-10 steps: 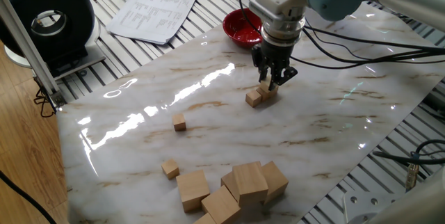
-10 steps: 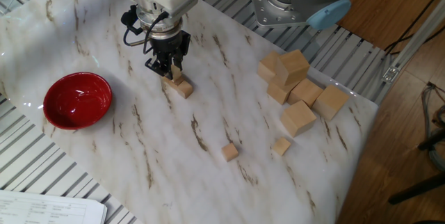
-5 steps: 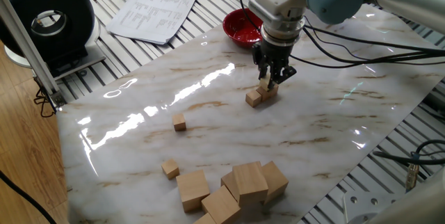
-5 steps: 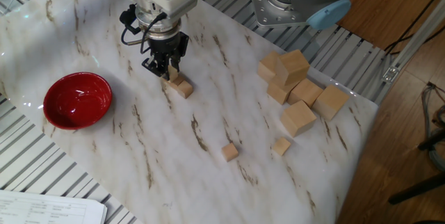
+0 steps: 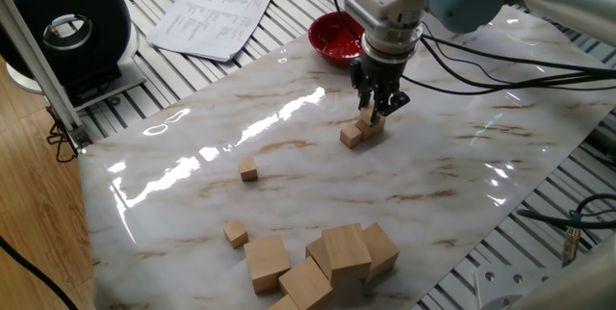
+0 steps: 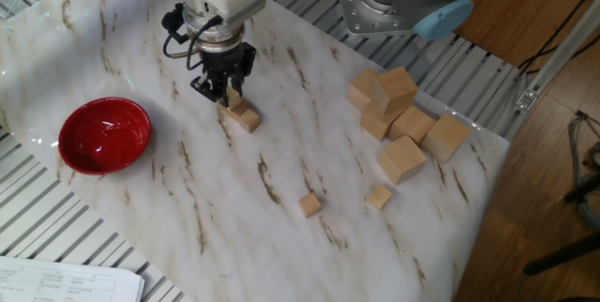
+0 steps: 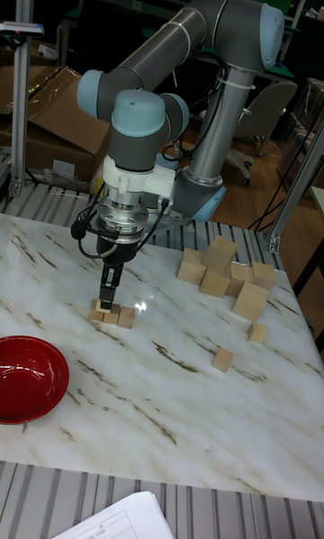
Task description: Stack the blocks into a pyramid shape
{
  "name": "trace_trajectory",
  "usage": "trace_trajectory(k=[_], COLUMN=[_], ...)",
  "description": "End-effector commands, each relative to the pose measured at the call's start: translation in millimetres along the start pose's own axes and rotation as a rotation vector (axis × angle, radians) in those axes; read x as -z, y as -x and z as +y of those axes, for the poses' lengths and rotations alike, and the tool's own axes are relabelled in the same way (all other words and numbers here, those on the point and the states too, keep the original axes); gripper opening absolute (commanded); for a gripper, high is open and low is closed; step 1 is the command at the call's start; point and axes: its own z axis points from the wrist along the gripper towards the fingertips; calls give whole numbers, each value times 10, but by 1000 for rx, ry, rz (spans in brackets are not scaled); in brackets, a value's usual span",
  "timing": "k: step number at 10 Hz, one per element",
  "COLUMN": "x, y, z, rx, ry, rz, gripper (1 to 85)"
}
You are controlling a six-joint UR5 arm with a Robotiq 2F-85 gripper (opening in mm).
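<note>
Right now I see my pincer (image 5: 372,114) hanging upright over the glossy, brown-veined marble surface (image 5: 192,156), its dark fingers pinching a small tan wood block (image 7: 105,306) between their tips. That block sits just above a short row of matching plain cubes (image 7: 112,314) lying on the marble; whether it touches them I cannot tell. In the tall fixed view the row reads as three cubes side by side, square-edged and unpainted. Two more small blocks lie apart from each other on the open marble, one (image 6: 310,205) nearer the middle, the other (image 6: 380,197) just beside a pile of much larger light-wood cubes (image 6: 398,114), some tilted and leaning on each other near the surface's edge. A shiny red round bowl (image 6: 104,135) rests at the opposite edge, wholly on the marble. Printed paper sheets (image 5: 214,13) lie on the slats beyond.
</note>
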Motion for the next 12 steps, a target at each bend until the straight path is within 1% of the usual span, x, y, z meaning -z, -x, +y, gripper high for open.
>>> trace_trajectory(k=[1, 2, 4, 9, 12], x=[11, 8, 8, 4, 1], y=[28, 52, 120, 135, 127], z=[11, 7, 11, 5, -10], rx=[-18, -20, -32, -29, -21], ry=[3, 1, 2, -1, -6], rz=[-15, -23, -47, -54, -51], gripper=[10, 13, 73, 73, 93])
